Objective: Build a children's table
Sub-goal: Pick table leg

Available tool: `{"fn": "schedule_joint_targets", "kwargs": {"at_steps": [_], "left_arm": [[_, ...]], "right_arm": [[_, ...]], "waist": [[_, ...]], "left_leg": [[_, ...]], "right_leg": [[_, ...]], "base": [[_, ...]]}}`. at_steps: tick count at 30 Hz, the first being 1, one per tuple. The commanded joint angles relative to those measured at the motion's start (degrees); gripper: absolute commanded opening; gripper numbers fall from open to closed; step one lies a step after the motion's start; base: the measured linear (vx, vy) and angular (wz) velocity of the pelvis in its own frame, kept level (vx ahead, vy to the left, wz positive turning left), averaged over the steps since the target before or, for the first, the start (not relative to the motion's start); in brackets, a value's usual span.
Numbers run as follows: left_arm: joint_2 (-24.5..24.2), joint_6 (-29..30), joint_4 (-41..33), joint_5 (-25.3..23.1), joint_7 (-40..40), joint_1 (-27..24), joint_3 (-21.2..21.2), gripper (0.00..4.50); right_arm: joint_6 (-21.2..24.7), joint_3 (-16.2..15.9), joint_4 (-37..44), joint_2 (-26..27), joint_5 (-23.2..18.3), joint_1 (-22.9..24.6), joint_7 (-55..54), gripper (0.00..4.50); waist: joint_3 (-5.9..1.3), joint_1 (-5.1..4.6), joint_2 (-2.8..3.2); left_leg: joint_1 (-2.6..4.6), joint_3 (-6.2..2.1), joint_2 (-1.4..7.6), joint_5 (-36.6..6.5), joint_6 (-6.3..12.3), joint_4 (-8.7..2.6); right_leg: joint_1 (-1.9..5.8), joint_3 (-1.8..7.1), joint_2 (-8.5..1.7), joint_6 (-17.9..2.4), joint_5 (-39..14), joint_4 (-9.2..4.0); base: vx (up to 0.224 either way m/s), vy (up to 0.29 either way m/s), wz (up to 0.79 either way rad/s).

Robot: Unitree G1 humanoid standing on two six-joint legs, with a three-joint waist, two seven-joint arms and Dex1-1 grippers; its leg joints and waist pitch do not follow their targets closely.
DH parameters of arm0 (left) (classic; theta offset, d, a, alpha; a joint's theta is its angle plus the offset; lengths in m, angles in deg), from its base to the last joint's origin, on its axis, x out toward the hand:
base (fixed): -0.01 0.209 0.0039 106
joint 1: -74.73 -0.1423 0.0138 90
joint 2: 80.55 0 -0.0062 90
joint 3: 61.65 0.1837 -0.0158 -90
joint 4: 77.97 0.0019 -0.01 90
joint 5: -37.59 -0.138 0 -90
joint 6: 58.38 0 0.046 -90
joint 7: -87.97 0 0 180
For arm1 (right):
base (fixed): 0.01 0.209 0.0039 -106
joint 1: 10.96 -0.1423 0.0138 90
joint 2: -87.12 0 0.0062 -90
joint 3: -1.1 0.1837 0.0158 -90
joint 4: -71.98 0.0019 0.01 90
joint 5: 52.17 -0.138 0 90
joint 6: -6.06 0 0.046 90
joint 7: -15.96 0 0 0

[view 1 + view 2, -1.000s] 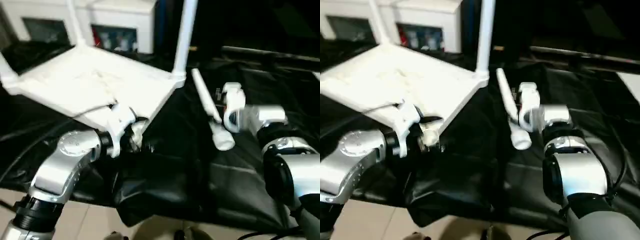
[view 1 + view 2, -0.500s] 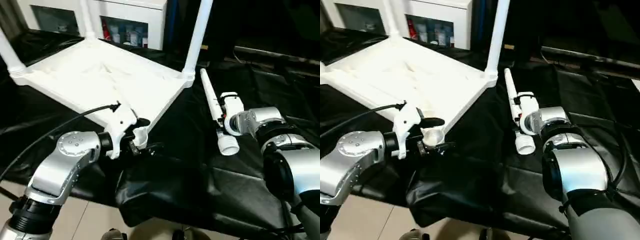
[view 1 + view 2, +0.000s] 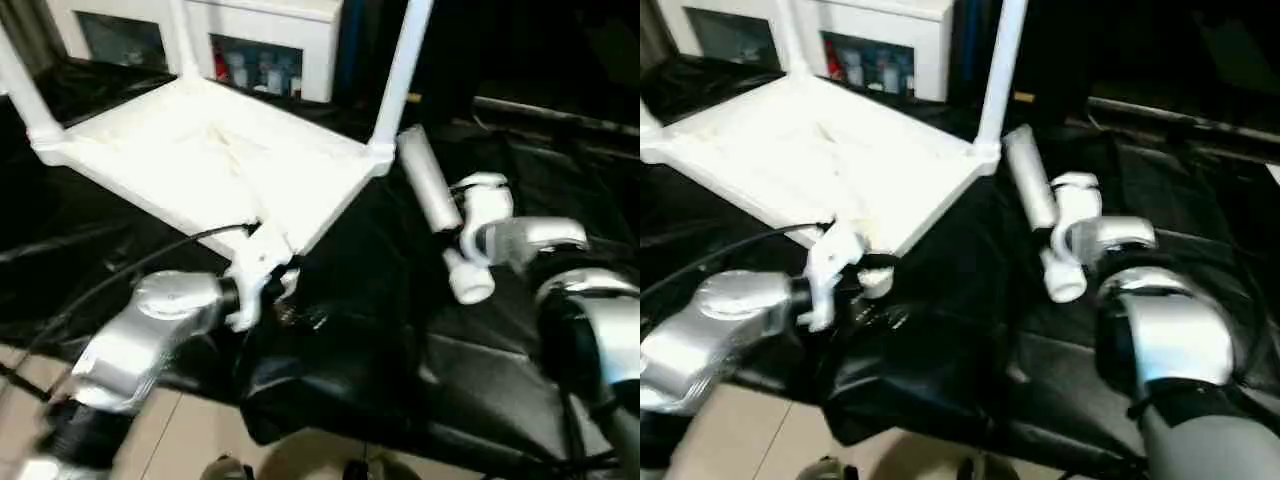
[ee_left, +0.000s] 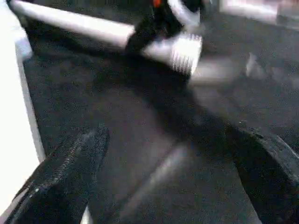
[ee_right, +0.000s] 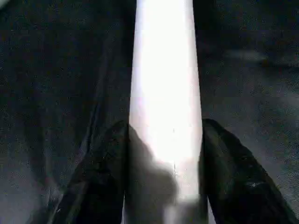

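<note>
White leg, black cloth, tabletop

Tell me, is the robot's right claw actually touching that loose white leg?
Touching: in the right wrist view both black fingers press against the sides of the loose leg.

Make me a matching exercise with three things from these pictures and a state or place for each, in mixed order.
Things:
1. white plastic square tabletop
2. loose white tubular leg
3. left gripper

States:
A. between the right gripper's two black fingers
B. jaws wide apart, holding nothing
C. upside down on the black cover, legs standing in three corner sockets

Pairs: 1-C, 2-A, 3-B
</note>
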Motion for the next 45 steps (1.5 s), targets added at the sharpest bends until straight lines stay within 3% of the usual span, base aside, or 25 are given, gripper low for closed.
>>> {"fn": "schedule_joint_targets", "kwargs": {"at_steps": [1, 3, 4, 5, 6, 7, 8, 9, 11, 12, 13, 14, 15, 16, 17, 19, 21, 22, 23, 27, 29, 33, 39, 41, 45], "left_arm": [[2.97, -2.93, 2.14, 1.44, -2.24, 1.55, -1.51, 4.50], [7.03, -5.84, 5.37, 2.30, -4.19, 3.15, -2.63, 4.50], [7.87, -6.40, 6.24, 2.41, -4.68, 3.70, -2.89, 4.50], [9.55, -7.33, 8.23, 2.56, -5.83, 5.11, -3.48, 4.50], [10.35, -7.95, 9.57, 2.73, -6.15, 6.29, -3.90, 4.50], [10.35, -7.95, 9.57, 2.73, -6.15, 6.29, -3.90, 4.50], [11.44, -9.55, 11.96, 2.64, -6.73, 8.46, -4.97, 4.50], [12.10, -11.11, 13.73, 2.27, -7.15, 10.00, -5.80, 4.50], [12.61, -12.59, 14.99, 1.83, -7.91, 11.06, -6.44, 4.50], [12.82, -13.10, 15.39, 1.65, -8.27, 11.40, -6.63, 4.50], [13.57, -14.51, 16.95, 0.75, -10.07, 12.73, -7.17, 4.50], [13.57, -14.51, 16.95, 0.75, -10.07, 12.73, -7.17, 4.50], [14.11, -11.43, 18.56, 1.92, -10.56, 14.62, -7.98, 4.50], [14.12, -11.04, 18.74, 2.15, -10.40, 14.81, -8.04, 4.50], [14.22, -9.51, 19.32, 3.13, -9.85, 15.53, -8.40, 4.50], [14.69, -6.79, 20.04, 5.33, -9.20, 16.91, -9.47, 4.50], [15.89, -5.12, 21.20, 9.24, -8.19, 18.97, -11.73, 4.50], [17.67, -4.76, 22.92, 11.89, -9.61, 21.34, -14.27, 4.50], [18.10, -4.84, 23.61, 12.33, -10.05, 22.06, -14.85, 4.50], [19.06, -0.67, 23.49, 15.78, -8.00, 24.33, -15.60, 4.50], [19.18, 0.54, 23.40, 16.43, -7.59, 24.66, -15.76, 4.50], [19.87, 2.37, 23.88, 16.10, -7.82, 25.57, -14.63, 4.50], [20.25, 1.57, 24.56, 15.66, -8.83, 25.96, -14.52, 4.50], [20.71, 0.64, 24.33, 15.14, -9.81, 25.88, -14.49, 4.50], [21.17, 1.66, 23.94, 15.55, -9.78, 25.71, -14.89, 4.50]], "right_arm": [[-1.98, 2.74, 1.36, -1.04, -2.68, 0.67, -1.68, 1.85], [-3.86, 6.43, 1.98, -1.62, -5.75, 1.10, -2.64, 1.84], [-5.02, 7.59, 2.33, -1.79, -6.71, 1.29, -3.08, 1.84], [-7.97, 10.49, 3.21, -2.19, -9.15, 1.78, -4.03, 1.84], [-9.87, 12.37, 4.09, -2.52, -10.84, 2.34, -3.20, 1.84], [-9.87, 12.37, 4.09, -2.52, -10.84, 2.34, -3.20, 1.84], [-13.37, 16.11, 7.85, -2.24, -14.77, 4.16, 1.52, 1.84], [-15.76, 18.61, 12.54, -1.26, -18.15, 6.17, 7.25, 1.83], [-16.29, 19.43, 17.70, -0.07, -20.40, 8.49, 12.11, 1.83], [-15.40, 19.44, 20.13, 0.38, -21.40, 9.64, 14.05, 1.83], [-9.75, 19.53, 29.58, 1.89, -26.14, 14.25, 21.58, 1.83], [-9.75, 19.53, 29.58, 1.89, -26.14, 14.25, 21.58, 1.83], [-3.49, 19.00, 40.46, 3.28, -32.09, 19.93, 30.52, 1.83], [-3.09, 18.91, 41.23, 3.37, -32.61, 20.37, 31.08, 1.82], [-1.65, 18.53, 43.96, 3.61, -34.48, 22.03, 33.07, 1.82], [0.94, 17.80, 48.09, 3.64, -37.46, 24.97, 36.21, 1.82], [3.65, 16.93, 52.30, 3.52, -40.77, 28.05, 39.32, 1.82], [5.86, 15.98, 57.10, 3.80, -44.48, 30.85, 41.46, 1.82], [6.65, 15.83, 59.25, 4.17, -45.53, 31.94, 41.85, 1.82], [10.00, 13.67, 64.93, 5.26, -46.58, 34.93, 43.89, 1.82], [10.63, 13.18, 66.02, 5.43, -46.73, 35.46, 43.94, 1.82], [11.23, 10.00, 67.63, 7.18, -46.49, 36.66, 43.40, 1.82], [11.19, 6.52, 69.77, 7.97, -45.34, 37.92, 42.32, 1.82], [10.77, 3.11, 70.55, 8.16, -42.23, 38.22, 41.93, 1.82], [10.60, 0.41, 71.35, 7.90, -40.37, 38.70, 42.50, 1.82]], "waist": [[-4.47, 0.18, -0.26], [-4.55, 0.36, -0.53], [-4.64, 0.56, 0.32], [-4.66, 0.49, -0.36], [-4.75, 0.59, -0.37], [-4.76, 0.57, -0.10], [-4.84, 0.65, 0.75], [-4.99, 0.71, 0.43], [-5.08, 0.80, 0.11], [-5.15, 0.68, 0.04], [-5.17, 0.74, 0.54], [-4.96, 0.90, 0.48], [-5.32, 0.69, 0.43], [-5.27, 1.23, 0.59], [-5.20, 1.00, 0.45], [-5.08, 1.46, 0.58], [-4.97, 1.92, 0.44], [-4.73, 1.83, 0.18], [-4.71, 2.37, 0.34], [-4.07, 2.41, 0.49], [-4.17, 2.29, 0.40], [-4.51, 2.57, 0.43], [-4.56, 2.81, 0.20], [-4.61, 2.97, 0.06], [-4.72, 3.07, 0.04]], "left_leg": [[0.39, 0.27, 1.24, -9.77, -0.38, -4.48], [0.18, 0.27, 1.13, -9.72, -0.12, -4.41], [0.32, 0.16, 1.13, -9.53, 0.02, -4.37], [0.19, 0.35, 1.10, -9.55, 0.47, -4.35], [0.19, 0.23, 1.12, -9.21, 0.57, -4.34], [0.16, 0.24, 1.12, -8.97, 0.90, -4.33], [0.18, 0.11, 1.05, -8.72, 0.89, -4.28], [0.04, 0.14, 0.99, -8.22, 2.35, -4.26], [-0.22, 0.11, 1.10, -6.50, 4.01, -4.23], [-0.36, 0.00, 1.14, -5.45, 4.17, -4.20], [-0.18, -0.03, 1.21, -4.84, 4.66, -4.25], [0.05, 0.22, 0.92, -5.11, 5.91, -4.21], [0.06, -0.17, 1.45, -3.37, 6.59, -4.28], [0.65, 0.04, 1.48, -3.82, 7.84, -4.23], [0.24, -0.13, 1.47, -4.06, 7.69, -4.48], [0.83, 0.01, 1.66, -5.82, 6.66, -4.42], [0.89, 0.04, 1.53, -7.45, 5.28, -4.49], [0.47, 0.07, 1.34, -8.27, 4.66, -4.65], [0.85, -0.01, 1.47, -9.06, 4.13, -4.65], [1.14, -0.35, 1.49, -13.60, 1.84, -5.28], [1.03, -0.61, 1.36, -14.00, 1.14, -5.43], [0.87, -0.73, 1.70, -11.53, 1.00, -5.92], [0.71, -0.62, 1.66, -11.01, 1.09, -5.89], [0.71, -0.64, 1.83, -9.79, 1.20, -5.85], [0.53, -0.45, 1.72, -7.59, 1.65, -5.74]], "right_leg": [[3.78, 2.32, -2.43, -9.77, -16.23, -4.37], [3.95, 2.19, -2.42, -8.86, -16.73, -4.53], [3.91, 2.21, -2.43, -8.89, -16.20, -4.40], [3.90, 2.15, -2.28, -8.52, -15.44, -4.61], [4.02, 2.09, -2.31, -8.53, -15.05, -4.41], [4.00, 2.06, -2.29, -8.66, -14.32, -4.47], [4.08, 2.04, -2.25, -9.01, -13.55, -4.21], [4.46, 2.02, -2.14, -9.05, -11.97, -4.29], [4.77, 2.03, -2.18, -9.69, -9.30, -4.27], [4.92, 2.00, -2.21, -10.22, -8.44, -3.96], [4.87, 1.96, -2.16, -11.23, -7.56, -4.02], [4.92, 2.05, -1.69, -10.83, -6.54, -4.51], [5.09, 2.14, -2.03, -12.57, -3.14, -3.59], [4.90, 2.18, -1.94, -13.01, -2.44, -3.94], [5.13, 2.00, -2.06, -13.67, -3.91, -4.00], [4.65, 2.11, -2.31, -14.40, -7.00, -4.40], [4.62, 1.99, -2.45, -13.64, -11.11, -4.86], [4.83, 1.88, -2.36, -12.51, -13.74, -5.29], [4.49, 1.86, -2.51, -11.45, -15.82, -5.59], [4.01, 1.46, -2.69, -7.48, -25.81, -6.99], [4.30, 1.25, -2.89, -5.84, -28.85, -7.37], [4.39, 1.27, -2.93, -6.01, -23.83, -7.18], [4.52, 1.47, -3.19, -6.32, -22.18, -7.00], [4.42, 1.53, -3.13, -6.78, -20.42, -6.65], [4.66, 1.70, -3.16, -7.74, -16.84, -6.25]], "base": [[0.000, 0.000, 0.00], [0.000, 0.000, 0.00], [0.000, 0.000, 0.00], [0.000, 0.000, 0.00], [0.000, 0.000, 0.00], [0.000, 0.000, 0.00], [0.000, 0.000, 0.00], [0.000, 0.000, 0.00], [0.000, 0.000, 0.00], [0.000, 0.000, 0.00], [0.000, 0.000, 0.00], [0.000, 0.000, 0.00], [0.000, 0.000, 0.00], [0.000, 0.000, 0.00], [0.000, 0.000, 0.00], [0.000, 0.000, 0.00], [0.000, 0.000, 0.00], [0.000, 0.000, 0.00], [0.000, 0.000, 0.00], [0.000, 0.000, 0.00], [0.000, 0.000, 0.00], [0.000, 0.000, 0.00], [0.000, 0.000, 0.00], [0.000, 0.000, 0.00], [0.000, 0.000, 0.00]]}}
